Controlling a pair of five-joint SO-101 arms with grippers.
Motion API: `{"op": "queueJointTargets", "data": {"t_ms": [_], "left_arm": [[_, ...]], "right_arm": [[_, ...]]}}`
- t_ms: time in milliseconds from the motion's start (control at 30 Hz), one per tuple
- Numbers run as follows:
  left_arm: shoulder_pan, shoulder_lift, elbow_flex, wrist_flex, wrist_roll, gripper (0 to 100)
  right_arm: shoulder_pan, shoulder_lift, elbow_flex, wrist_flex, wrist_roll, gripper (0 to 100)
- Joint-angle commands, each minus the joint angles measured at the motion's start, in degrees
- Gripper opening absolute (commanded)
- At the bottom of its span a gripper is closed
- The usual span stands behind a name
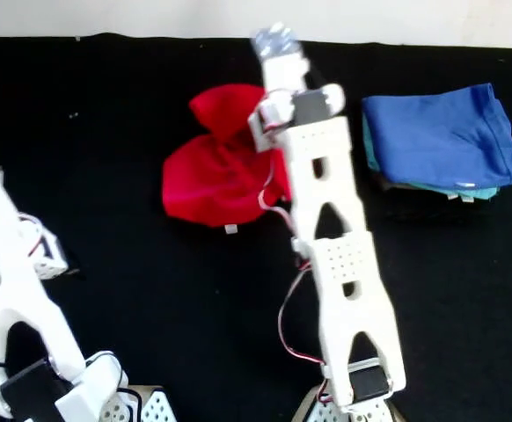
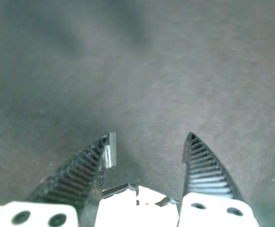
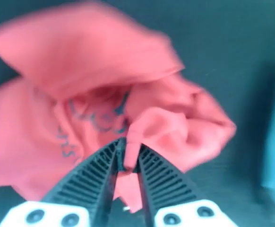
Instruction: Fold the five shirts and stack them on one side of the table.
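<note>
A crumpled red shirt (image 1: pixel 216 167) lies at the back middle of the black table. My right gripper (image 3: pixel 128 158) is shut on a fold of the red shirt (image 3: pixel 81 99), and its white arm (image 1: pixel 326 229) stretches from the front edge over the shirt's right side. A stack of folded shirts (image 1: pixel 441 141), a blue one on top, sits at the back right. My left gripper (image 2: pixel 149 146) hangs open over bare black table, with its arm (image 1: pixel 14 290) at the front left.
The black tabletop (image 1: pixel 133 290) has free room between the two arms and along the back left. A pale wall runs behind the table's far edge (image 1: pixel 106 18).
</note>
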Motion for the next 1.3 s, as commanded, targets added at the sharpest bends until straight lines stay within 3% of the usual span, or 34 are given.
{"op": "queueJointTargets", "data": {"t_ms": [0,133,267,533,800,1267], "left_arm": [[7.96,-1.45,-4.44,-0.18,-0.09,23],[20.26,-1.36,-9.10,-0.26,-0.09,23],[33.98,0.40,-9.71,-2.55,0.18,24],[48.84,17.27,-10.33,-11.87,2.02,24],[46.11,28.00,-14.11,-24.53,1.93,24],[44.62,38.90,-26.77,-25.14,1.58,24]], "right_arm": [[4.97,-13.32,-6.64,0.75,1.05,0.5],[11.30,-18.33,-6.64,0.66,5.98,0.5],[16.40,-17.89,-6.64,0.57,6.15,0.5],[18.95,-15.87,-6.73,0.57,5.98,0.5],[18.95,-15.52,-6.73,0.66,5.98,0.5],[18.77,-15.43,-6.64,0.66,5.98,0.5]]}}
